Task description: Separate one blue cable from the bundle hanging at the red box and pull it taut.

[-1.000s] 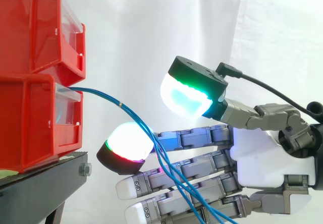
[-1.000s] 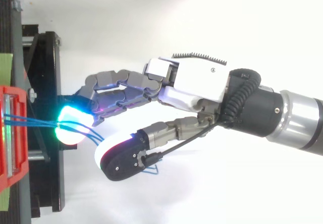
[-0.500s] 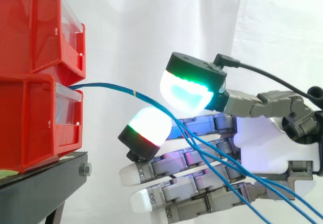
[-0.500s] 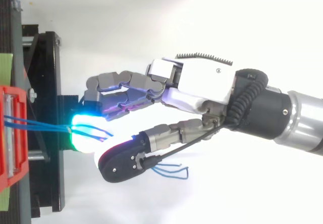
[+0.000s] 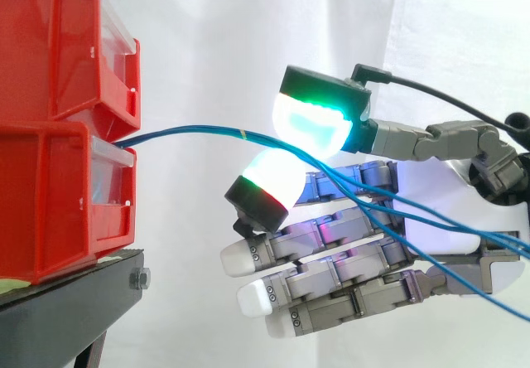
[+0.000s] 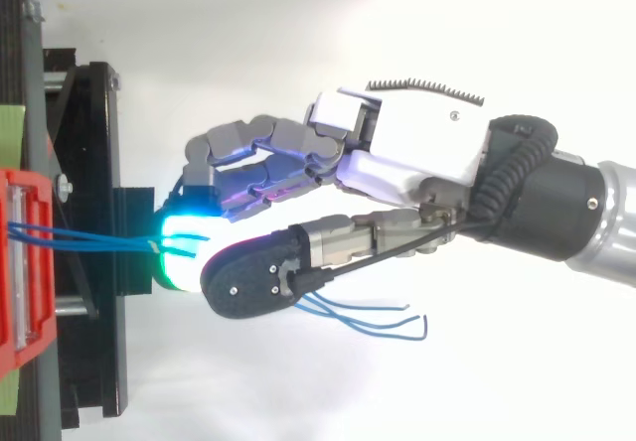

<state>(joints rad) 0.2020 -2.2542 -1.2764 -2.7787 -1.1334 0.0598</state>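
Several thin blue cables leave the lower red bin and run right in an arch that rises, then slopes down. They pass between the glowing green thumb pad and a white and red fingertip of my hand, which pinch them together. Behind the pinch the cables fan out across the palm toward the right edge. From above, the cables reach from the bin to the hand, and their loose ends trail below the thumb.
A second red bin sits stacked on the lower one, both on a black stand at the left. A white curtain hangs behind. The arm comes in from the right, with free room around the hand.
The hand has moved right and upward, away from the bins. Its thumb and fingertip have come together on the cables, which now run higher and straighter; their loose ends trail farther right.
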